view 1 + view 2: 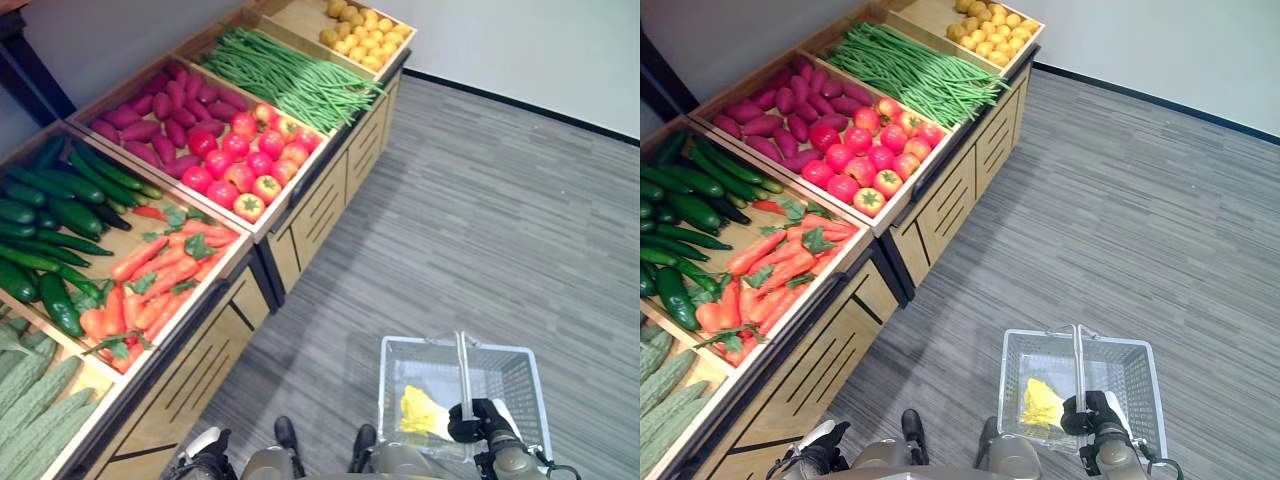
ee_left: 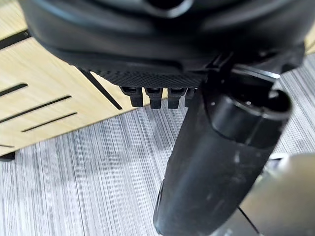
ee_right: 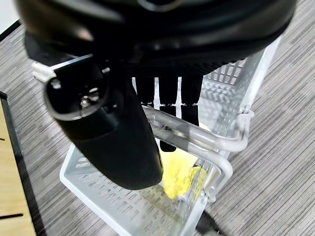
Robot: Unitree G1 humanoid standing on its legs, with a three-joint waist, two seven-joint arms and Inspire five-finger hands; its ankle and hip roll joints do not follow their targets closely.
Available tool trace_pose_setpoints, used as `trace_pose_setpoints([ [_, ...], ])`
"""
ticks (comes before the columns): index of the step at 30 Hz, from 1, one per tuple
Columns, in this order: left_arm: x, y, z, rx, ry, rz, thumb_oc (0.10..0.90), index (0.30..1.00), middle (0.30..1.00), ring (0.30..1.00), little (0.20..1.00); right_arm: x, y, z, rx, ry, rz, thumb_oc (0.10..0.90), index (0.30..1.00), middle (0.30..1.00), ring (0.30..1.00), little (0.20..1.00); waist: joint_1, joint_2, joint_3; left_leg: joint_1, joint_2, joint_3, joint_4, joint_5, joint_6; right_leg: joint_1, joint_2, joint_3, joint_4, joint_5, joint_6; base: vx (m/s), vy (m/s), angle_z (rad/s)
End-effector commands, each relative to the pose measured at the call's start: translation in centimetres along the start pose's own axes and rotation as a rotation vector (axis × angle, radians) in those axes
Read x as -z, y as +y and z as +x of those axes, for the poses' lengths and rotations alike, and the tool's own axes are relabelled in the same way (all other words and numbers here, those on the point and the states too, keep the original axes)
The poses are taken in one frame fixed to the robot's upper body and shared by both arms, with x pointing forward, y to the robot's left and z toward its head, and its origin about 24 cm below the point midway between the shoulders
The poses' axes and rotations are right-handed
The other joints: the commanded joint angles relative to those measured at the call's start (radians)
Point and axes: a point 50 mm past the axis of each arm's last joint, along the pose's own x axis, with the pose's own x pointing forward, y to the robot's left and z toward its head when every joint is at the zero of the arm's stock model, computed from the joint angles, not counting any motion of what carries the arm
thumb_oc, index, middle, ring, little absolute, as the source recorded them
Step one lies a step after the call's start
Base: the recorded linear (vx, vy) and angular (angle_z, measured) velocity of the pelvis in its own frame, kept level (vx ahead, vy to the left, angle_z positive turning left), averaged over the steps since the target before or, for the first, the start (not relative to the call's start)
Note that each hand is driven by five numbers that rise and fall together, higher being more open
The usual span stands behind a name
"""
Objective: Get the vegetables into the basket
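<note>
Left eye view, largest item first: a long wooden display stand (image 1: 300,215) runs along the wall, its compartments full of cucumbers (image 1: 50,215), carrots (image 1: 150,285), tomatoes (image 1: 245,160), purple sweet potatoes (image 1: 150,115), green beans (image 1: 290,75) and yellow fruit (image 1: 365,30). The yellow fruit compartment shows an obvious gap.

The plastic basket (image 1: 520,385) hangs over the grey floor (image 1: 480,200), well apart from the stand. Its handle is grasped by the right hand (image 1: 478,420), fingers (image 3: 167,96) curled round the bar. Inside lies one yellow leafy vegetable (image 1: 420,412), resting on the basket's bottom.

The left hand (image 2: 162,78) hangs low beside the stand's front panel, fingers spread open, holding nothing.

Assessment: one item is loaded; the rest of the produce is still on the stand, so the task appears to be at an early stage.
</note>
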Motion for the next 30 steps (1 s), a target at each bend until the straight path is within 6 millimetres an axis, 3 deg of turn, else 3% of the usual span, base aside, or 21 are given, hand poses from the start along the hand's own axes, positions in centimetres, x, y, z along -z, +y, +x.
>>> trace_pose_setpoints([
  [1, 0.6, 1.7, 0.2, -0.069, 0.024, -0.035, 0.900, 1.000, 1.000, 1.000, 1.000, -2.2, -0.7, 0.4, 0.037, -0.104, -0.001, 0.400, 0.300, 0.300, 0.300, 0.300, 0.034, -0.042, -0.025, -0.012, 0.013, -0.034, 0.007, 0.003, -0.024, 0.092, -0.058, 0.058, -0.132, 0.129, 0.104, 0.18, 0.301, 0.23],
  [4, 0.6, 2.0, 0.3, -0.080, 0.022, -0.037, 0.900, 1.000, 1.000, 1.000, 1.000, -2.1, -0.2, 0.5, 0.028, -0.088, 0.011, 0.400, 0.300, 0.300, 0.300, 0.300, 0.043, -0.043, -0.028, 0.022, -0.018, -0.045, -0.045, 0.002, 0.004, 0.052, -0.087, 0.073, -0.018, 0.159, 0.130, 0.09, 0.189, 0.19],
  [5, 0.6, 2.4, 0.3, -0.090, 0.020, -0.037, 0.900, 1.000, 1.000, 1.000, 1.000, -1.8, 0.3, 0.4, 0.020, -0.067, 0.025, 0.400, 0.300, 0.300, 0.300, 0.300, 0.035, -0.039, -0.027, 0.048, -0.038, -0.078, -0.081, 0.010, 0.014, 0.018, -0.086, 0.123, 0.067, 0.210, 0.143, 0.10, 0.150, 0.17],
  [6, 0.6, 2.4, 0.3, -0.090, 0.019, -0.037, 0.900, 1.000, 1.000, 1.000, 1.000, -1.8, 0.3, 0.4, 0.020, -0.068, 0.025, 0.400, 0.300, 0.300, 0.300, 0.300, 0.036, -0.038, -0.031, 0.043, -0.035, -0.077, -0.082, 0.013, 0.014, 0.014, -0.083, 0.124, 0.063, 0.215, 0.142, 0.14, 0.118, 0.74],
  [7, 0.7, 2.7, 0.4, -0.098, 0.022, -0.043, 0.900, 1.000, 1.000, 1.000, 1.000, -1.9, 0.6, 0.4, 0.013, -0.072, 0.033, 0.400, 0.300, 0.300, 0.300, 0.300, 0.023, -0.035, -0.029, 0.060, -0.038, -0.106, -0.100, 0.013, 0.013, -0.025, -0.057, 0.187, 0.083, 0.230, 0.136, 0.14, -0.005, 0.82],
  [10, 0.3, 3.3, 0.5, -0.115, 0.005, -0.054, 0.900, 1.000, 1.000, 1.000, 1.000, -1.8, 0.5, 0.5, 0.029, -0.051, 0.049, 0.400, 0.300, 0.300, 0.300, 0.300, 0.010, -0.028, -0.026, 0.070, -0.030, -0.167, -0.103, 0.005, -0.006, -0.075, -0.035, 0.272, -0.032, 0.211, 0.127, 0.19, -0.108, 0.74],
  [11, 0.2, 3.5, 0.5, -0.117, 0.001, -0.047, 0.900, 1.000, 1.000, 1.000, 1.000, -1.7, 0.5, 0.6, 0.030, -0.045, 0.048, 0.400, 0.300, 0.300, 0.300, 0.300, -0.006, -0.037, -0.025, 0.085, -0.030, -0.207, -0.103, -0.011, -0.018, -0.092, -0.028, 0.352, -0.122, 0.233, 0.139, 0.25, -0.207, 0.89],
  [15, 0.5, 3.7, 0.6, -0.117, 0.012, -0.049, 0.900, 1.000, 1.000, 1.000, 1.000, -1.7, 0.5, 0.6, 0.022, -0.046, 0.047, 0.400, 0.300, 0.300, 0.300, 0.300, -0.028, -0.049, -0.025, 0.115, -0.011, -0.269, -0.103, -0.031, -0.042, -0.127, -0.018, 0.438, -0.179, 0.270, 0.154, 0.20, -0.211, 0.92],
  [19, 0.9, 3.4, 0.5, -0.108, 0.030, -0.062, 0.900, 1.000, 1.000, 1.000, 1.000, -2.1, 0.5, 0.6, 0.009, -0.064, 0.035, 0.400, 0.300, 0.300, 0.300, 0.300, -0.020, -0.059, -0.043, 0.130, 0.034, -0.303, -0.103, -0.021, -0.068, -0.093, 0.000, 0.398, -0.162, 0.231, 0.135, 0.14, -0.296, 0.77],
  [23, 0.3, 2.9, 0.5, -0.097, 0.009, -0.086, 0.900, 1.000, 1.000, 1.000, 1.000, -3.1, -0.7, 0.9, 0.019, -0.111, -0.017, 0.400, 0.300, 0.300, 0.300, 0.300, -0.010, -0.045, -0.047, 0.109, 0.107, -0.344, -0.060, 0.006, -0.101, -0.065, 0.052, 0.331, -0.128, 0.171, 0.093, 0.11, -0.349, 0.32],
  [26, -0.1, 3.0, 0.5, -0.100, -0.002, -0.066, 0.900, 1.000, 1.000, 1.000, 1.000, -3.0, -1.2, 1.0, 0.029, -0.107, -0.043, 0.400, 0.300, 0.300, 0.300, 0.300, -0.007, -0.044, -0.038, 0.083, 0.115, -0.360, -0.026, 0.022, -0.107, -0.054, 0.061, 0.307, -0.120, 0.159, 0.076, 0.04, -0.259, 0.24],
  [28, -0.6, 2.9, 0.6, -0.098, -0.011, -0.066, 0.900, 1.000, 1.000, 1.000, 1.000, -2.8, -2.1, 1.1, 0.056, -0.098, -0.060, 0.400, 0.300, 0.300, 0.300, 0.300, -0.011, -0.044, -0.030, 0.054, 0.126, -0.313, 0.011, 0.054, -0.113, -0.033, 0.053, 0.263, -0.120, 0.148, 0.062, 0.01, -0.199, 0.27],
  [30, -0.8, 2.8, 0.6, -0.093, -0.014, -0.065, 0.900, 1.000, 1.000, 1.000, 1.000, -2.2, -2.3, 1.0, 0.067, -0.078, -0.053, 0.400, 0.300, 0.300, 0.300, 0.300, -0.027, -0.047, -0.027, 0.041, 0.132, -0.209, 0.041, 0.053, -0.112, -0.021, 0.039, 0.228, -0.128, 0.151, 0.056, -0.04, -0.130, 0.68],
])
